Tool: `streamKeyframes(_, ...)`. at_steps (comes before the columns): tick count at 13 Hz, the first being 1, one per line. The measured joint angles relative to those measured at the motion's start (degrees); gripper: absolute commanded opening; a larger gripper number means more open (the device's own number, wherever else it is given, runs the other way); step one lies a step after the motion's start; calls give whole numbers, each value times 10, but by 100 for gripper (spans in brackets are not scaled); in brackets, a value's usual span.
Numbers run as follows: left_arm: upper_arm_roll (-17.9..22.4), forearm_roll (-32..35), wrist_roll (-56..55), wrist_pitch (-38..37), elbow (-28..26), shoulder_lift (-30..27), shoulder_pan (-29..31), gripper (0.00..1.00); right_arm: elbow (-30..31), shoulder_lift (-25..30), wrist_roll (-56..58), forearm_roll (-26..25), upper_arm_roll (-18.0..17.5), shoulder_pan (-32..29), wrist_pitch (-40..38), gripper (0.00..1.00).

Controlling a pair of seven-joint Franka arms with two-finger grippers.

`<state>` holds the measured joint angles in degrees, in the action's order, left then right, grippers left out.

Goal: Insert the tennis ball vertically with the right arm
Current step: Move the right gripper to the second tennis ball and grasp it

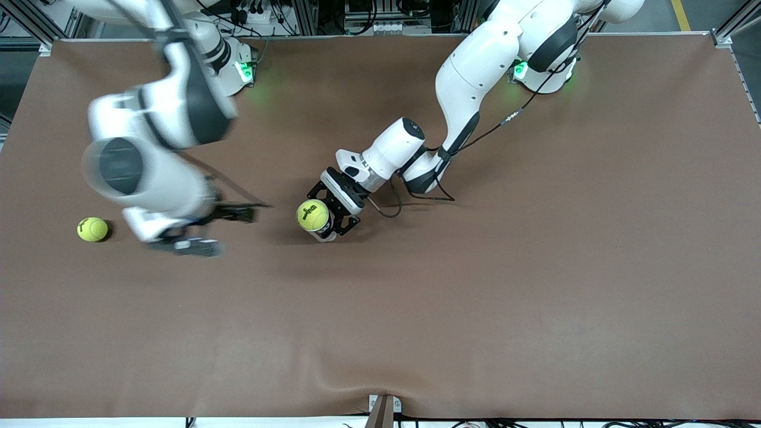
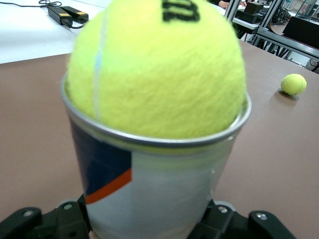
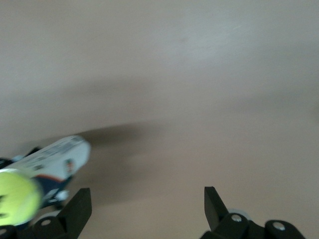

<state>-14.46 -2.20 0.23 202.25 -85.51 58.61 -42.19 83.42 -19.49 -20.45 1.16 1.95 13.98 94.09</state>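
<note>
- You are seeing the left gripper (image 1: pixel 336 209) reaching out over the middle of the brown table (image 1: pixel 535 267), its fingers pinching the wall of a ball can (image 1: pixel 324 230).
- In the left wrist view, that ball can (image 2: pixel 154 184) is showing a metal rim, a pale body and a dark blue and orange label, with the black finger mounts sitting on either side of its lower part.
- A tennis ball (image 1: pixel 313 214) is sitting in the can's mouth; in the left wrist view this tennis ball (image 2: pixel 157 64) is filling the rim, with its upper half standing out above the metal edge and black lettering showing on top.
- You are looking at the right arm (image 1: pixel 154 137) blurred in the front view, hanging over the table toward its own end.
- The right gripper (image 1: pixel 223 229) is empty, its two fingers spread wide apart and nothing lying between them; in the right wrist view the right gripper (image 3: pixel 147 209) is framing only bare table between its black fingertips.
- That same view is catching the can (image 3: pixel 57 164) and its ball (image 3: pixel 17 196) off at the edge, well apart from the right fingers.
- A second tennis ball (image 1: pixel 93 229) is lying on the table toward the right arm's end, just beside the blurred right arm in the front view; it is also showing small in the left wrist view (image 2: pixel 293 84).
</note>
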Motion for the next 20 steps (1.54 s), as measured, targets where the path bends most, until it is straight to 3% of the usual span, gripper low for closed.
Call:
streamKeyframes(9,57,0,7,3,7,0,-45,77,27,20,379,-24,1,-260,18,100)
streamKeyframes(12,58,0,20,3,7,0,-45,77,100,16,460,-25,1,-325,120,100)
streamKeyframes(14,58,0,20,3,7,0,-45,83,158,11,498,-25,1,-358,201,100)
streamKeyframes(20,60,0,20,2,7,2,-45,84,291,-2,514,-25,0,-384,415,100)
